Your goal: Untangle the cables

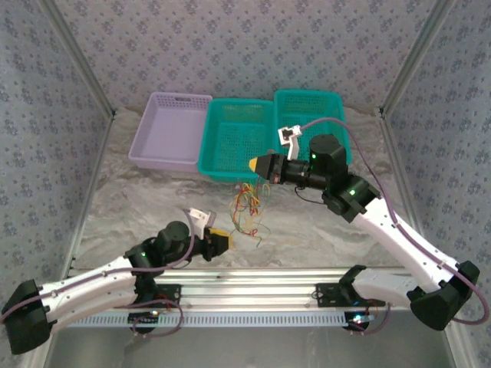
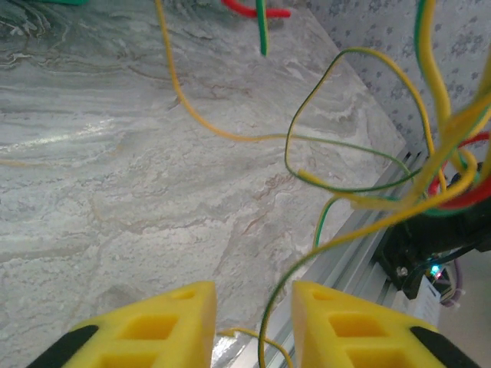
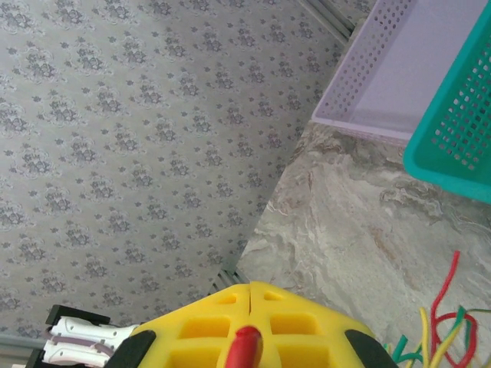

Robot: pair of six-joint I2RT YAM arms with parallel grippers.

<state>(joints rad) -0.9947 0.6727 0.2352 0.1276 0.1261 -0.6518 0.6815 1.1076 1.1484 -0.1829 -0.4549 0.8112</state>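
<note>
Located cables (image 1: pixel 247 208) mid-table, just in front of the teal basket (image 1: pixel 230 175): one loose bundle of red, yellow, orange and green strands, not yet separated.

Noted long axis running from the far, raised end down toward the near rail, with the lower loops spread on the marbled table (image 1: pixel 153 222).

Top end: traced up to right gripper (image 1: pixel 255 163), poised above the bundle's far end. On the right wrist view, read its jaws as pressed together, pinching the tip of a red wire (image 3: pixel 245 349). Other strands visible dangling low right of that view.

Bottom end: found left gripper (image 1: pixel 222 243) low, just beside the near-left fringe of the bundle. On the left wrist view, saw the yellow fingers (image 2: pixel 153 326) apart with a clear gap. Seen crossing near that gap, a thin yellow-green strand (image 2: pixel 263 330). Cannot tell whether touching either pad.

Key relation: main knot up and to the right of the left jaws, not between them. Left arm judged nearer to the free lower ends, with the right arm holding the top anchor.

Judged next move to depend on closing on one single low strand and drawing it toward the near left, away from the hanging axis.

Risk, as a judgement: catching two strands at once, or tightening the knot instead of loosening it.
</note>
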